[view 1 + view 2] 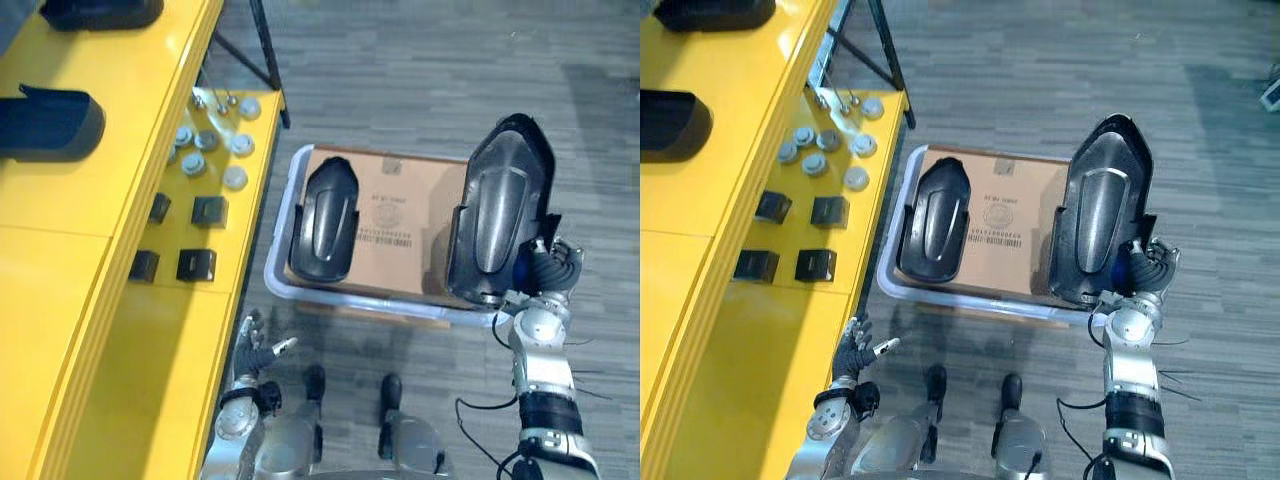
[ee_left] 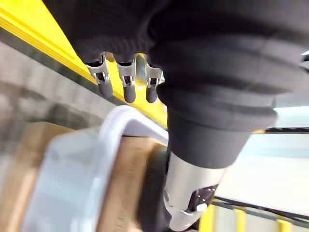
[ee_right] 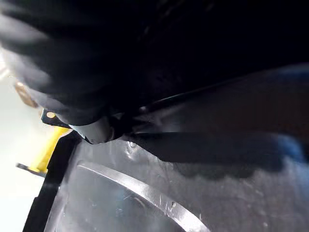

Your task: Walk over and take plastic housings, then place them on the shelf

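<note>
My right hand (image 1: 545,268) is curled round the lower edge of a black plastic housing (image 1: 500,205) and holds it upright over the right end of a white bin (image 1: 277,238). Its glossy shell (image 3: 145,193) sits close against the hand in the right wrist view. A second black housing (image 1: 323,222) lies in the bin on a sheet of cardboard (image 1: 400,215). My left hand (image 1: 256,349) hangs by the yellow shelf (image 1: 70,260) with its fingers (image 2: 126,84) straight and empty. Two more dark housings (image 1: 50,122) lie on the shelf's top level.
The shelf's lower level (image 1: 220,300) carries several small black blocks (image 1: 196,264) and several grey round caps (image 1: 235,177). A black stand leg (image 1: 268,55) rises behind the bin. Grey floor (image 1: 420,70) lies beyond and to the right.
</note>
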Robot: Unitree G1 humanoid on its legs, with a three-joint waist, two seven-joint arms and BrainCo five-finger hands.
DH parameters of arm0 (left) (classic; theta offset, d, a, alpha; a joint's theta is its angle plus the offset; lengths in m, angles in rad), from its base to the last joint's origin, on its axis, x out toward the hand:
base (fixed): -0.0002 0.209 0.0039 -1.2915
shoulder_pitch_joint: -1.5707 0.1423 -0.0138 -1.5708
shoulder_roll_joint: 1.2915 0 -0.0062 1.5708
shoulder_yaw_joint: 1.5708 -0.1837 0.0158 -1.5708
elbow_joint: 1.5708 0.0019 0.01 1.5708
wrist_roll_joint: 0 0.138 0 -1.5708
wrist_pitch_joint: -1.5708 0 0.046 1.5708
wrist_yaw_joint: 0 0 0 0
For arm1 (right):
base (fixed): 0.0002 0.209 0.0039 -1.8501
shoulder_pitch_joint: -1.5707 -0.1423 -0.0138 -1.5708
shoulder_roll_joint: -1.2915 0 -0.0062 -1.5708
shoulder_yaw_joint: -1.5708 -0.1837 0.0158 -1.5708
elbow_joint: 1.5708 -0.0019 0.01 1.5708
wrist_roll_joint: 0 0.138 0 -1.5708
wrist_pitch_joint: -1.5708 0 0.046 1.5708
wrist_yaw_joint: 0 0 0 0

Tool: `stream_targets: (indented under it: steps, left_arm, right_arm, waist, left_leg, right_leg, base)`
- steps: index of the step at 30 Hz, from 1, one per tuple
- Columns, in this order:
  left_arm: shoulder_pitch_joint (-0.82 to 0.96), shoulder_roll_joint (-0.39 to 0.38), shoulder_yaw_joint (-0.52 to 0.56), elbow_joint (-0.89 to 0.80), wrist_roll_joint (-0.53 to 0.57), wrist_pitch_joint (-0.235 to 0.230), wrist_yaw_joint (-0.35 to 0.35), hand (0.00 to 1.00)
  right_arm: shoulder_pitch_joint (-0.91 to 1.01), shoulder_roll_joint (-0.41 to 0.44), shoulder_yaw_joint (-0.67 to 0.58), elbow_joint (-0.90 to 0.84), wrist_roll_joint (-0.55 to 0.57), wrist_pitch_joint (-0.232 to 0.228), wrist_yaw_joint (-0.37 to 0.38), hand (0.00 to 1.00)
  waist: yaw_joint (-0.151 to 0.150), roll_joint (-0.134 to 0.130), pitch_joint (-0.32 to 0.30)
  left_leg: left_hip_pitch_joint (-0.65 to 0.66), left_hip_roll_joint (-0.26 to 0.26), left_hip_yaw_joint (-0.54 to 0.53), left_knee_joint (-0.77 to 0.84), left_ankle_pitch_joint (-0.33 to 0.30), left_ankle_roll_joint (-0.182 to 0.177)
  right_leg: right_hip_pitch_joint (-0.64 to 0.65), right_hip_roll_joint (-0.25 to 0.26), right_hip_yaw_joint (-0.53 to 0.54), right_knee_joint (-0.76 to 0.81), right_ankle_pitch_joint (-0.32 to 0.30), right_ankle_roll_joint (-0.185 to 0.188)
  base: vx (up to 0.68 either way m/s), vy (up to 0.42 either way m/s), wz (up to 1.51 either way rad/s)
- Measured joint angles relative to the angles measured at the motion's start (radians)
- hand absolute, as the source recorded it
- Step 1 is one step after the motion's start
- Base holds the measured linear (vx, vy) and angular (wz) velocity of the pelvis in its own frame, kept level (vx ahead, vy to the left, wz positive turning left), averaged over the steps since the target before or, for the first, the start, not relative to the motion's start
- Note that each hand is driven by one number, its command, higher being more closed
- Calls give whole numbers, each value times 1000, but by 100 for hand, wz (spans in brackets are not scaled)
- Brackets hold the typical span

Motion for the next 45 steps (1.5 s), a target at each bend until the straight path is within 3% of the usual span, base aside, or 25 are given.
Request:
stream_targets:
  steps: [5,8,17,24,29,32,38,45]
  left_arm:
    - [-19,0,-27,-301,86,-19,20,0]
    - [-60,-1,-64,-359,109,-25,33,0]
    - [-192,-15,-231,-345,168,-22,85,0]
    - [-216,-5,-264,-312,141,-21,112,0]
    - [-278,27,-420,-300,124,-21,104,0]
    - [-296,26,-426,-268,125,-17,93,0]
    - [-283,27,-392,-236,124,-5,82,0]
    - [-226,24,-314,-232,103,3,51,0]
  right_arm:
    - [33,66,112,-192,-71,-31,20,100]
    - [37,97,166,-263,-85,-37,36,100]
    - [37,171,380,-341,-83,-72,97,100]
    - [37,136,387,-341,-75,-71,96,100]
    - [36,116,517,-339,-74,-71,100,100]
    - [36,114,557,-335,-88,-74,121,100]
    - [37,112,538,-270,-165,-74,137,100]
    - [38,102,426,-221,-289,-50,114,100]
  waist:
    - [1,-3,-47]
    - [4,-4,-52]
    - [6,-21,-127]
    - [2,-26,-168]
    - [3,-29,-188]
    - [1,-29,-205]
    - [5,-30,-208]
    - [6,-32,-209]
  left_leg:
    - [25,-1,0,-10,0,0]
    - [45,-2,-8,-11,0,0]
    - [74,0,5,-28,1,0]
    - [83,0,22,-33,1,0]
    - [83,0,26,-33,1,0]
    - [89,-1,28,-34,1,0]
    - [95,0,24,-36,1,1]
    - [95,-2,16,-37,4,4]
  right_leg:
    - [26,-2,-3,-11,0,0]
    - [53,-3,-14,-18,0,0]
    - [67,-1,0,-19,0,1]
    - [68,-2,17,-24,3,4]
    - [71,0,21,-33,10,4]
    - [78,-1,24,-39,13,5]
    - [85,-1,21,-38,13,5]
    - [88,-2,11,-38,12,6]
  base:
    - [5,-1,1]
    - [6,-9,10]
    - [-11,-2,-4]
    - [-8,-1,-7]
    - [-5,-2,-1]
    - [-7,-2,-1]
    - [-43,-9,1]
    - [-13,-9,3]
